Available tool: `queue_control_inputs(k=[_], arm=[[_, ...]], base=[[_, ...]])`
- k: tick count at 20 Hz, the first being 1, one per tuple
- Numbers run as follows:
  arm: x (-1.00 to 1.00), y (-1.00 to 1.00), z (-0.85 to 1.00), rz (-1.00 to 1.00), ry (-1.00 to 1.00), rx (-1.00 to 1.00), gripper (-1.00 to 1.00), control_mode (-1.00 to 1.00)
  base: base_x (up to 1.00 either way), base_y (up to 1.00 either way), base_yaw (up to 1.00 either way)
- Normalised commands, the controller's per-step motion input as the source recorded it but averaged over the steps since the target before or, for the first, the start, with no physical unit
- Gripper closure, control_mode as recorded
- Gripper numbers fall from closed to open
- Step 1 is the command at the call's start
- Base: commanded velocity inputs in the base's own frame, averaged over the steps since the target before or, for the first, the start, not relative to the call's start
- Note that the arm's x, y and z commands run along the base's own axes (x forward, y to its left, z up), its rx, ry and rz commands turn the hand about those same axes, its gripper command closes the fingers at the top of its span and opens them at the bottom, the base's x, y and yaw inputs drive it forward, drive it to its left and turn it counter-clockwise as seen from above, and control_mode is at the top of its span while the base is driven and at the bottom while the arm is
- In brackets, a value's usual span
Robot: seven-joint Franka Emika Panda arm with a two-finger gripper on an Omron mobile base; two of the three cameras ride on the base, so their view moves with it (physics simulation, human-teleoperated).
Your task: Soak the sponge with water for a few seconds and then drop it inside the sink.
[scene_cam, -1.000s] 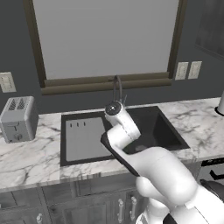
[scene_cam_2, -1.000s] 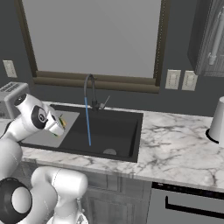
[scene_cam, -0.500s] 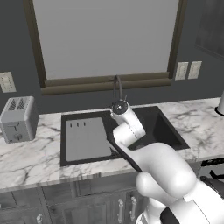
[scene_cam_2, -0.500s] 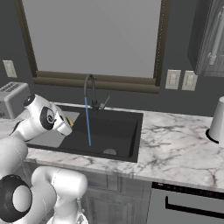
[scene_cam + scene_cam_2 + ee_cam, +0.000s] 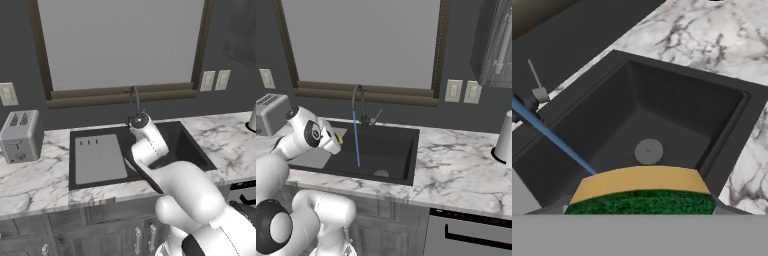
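The small rectangular sponge [image 5: 641,192], yellow-bodied with a green scouring face, sits gripped in the robot's end effector [image 5: 336,140], its long axis lying crosswise between the fingers; in the right base view a sliver of yellow and green [image 5: 338,138] shows at the hand, above the light grey ribbed drainboard at the left side of the large dark charcoal sink [image 5: 677,107]; the thin blue stream of water [image 5: 356,140] falls from the dark curved gooseneck faucet [image 5: 358,102] just to the right of the end effector, seemingly not touching the sponge, though the gap is hard to judge; the coming move likely calls for a short carry rightward into the stream, over the basin with its round drain [image 5: 649,151].
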Motion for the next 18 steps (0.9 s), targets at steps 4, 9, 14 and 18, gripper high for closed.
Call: queue_control_inputs(k=[4, 9, 14, 18], arm=[[0.00, 0.00, 0.05, -0.10, 0.00, -0.05, 1.00, -1.00], [0.02, 0.01, 0.00, -0.16, 0.00, -0.10, 1.00, -1.00], [0.16, 0.00, 0.00, -0.17, 0.00, -0.07, 1.00, -1.00], [0.43, 0.00, 0.00, -0.08, 0.05, -0.02, 1.00, -1.00]], base=[[0.00, 0.00, 0.00], [0.00, 0.00, 0.00], [0.00, 0.00, 0.00], [0.00, 0.00, 0.00]])
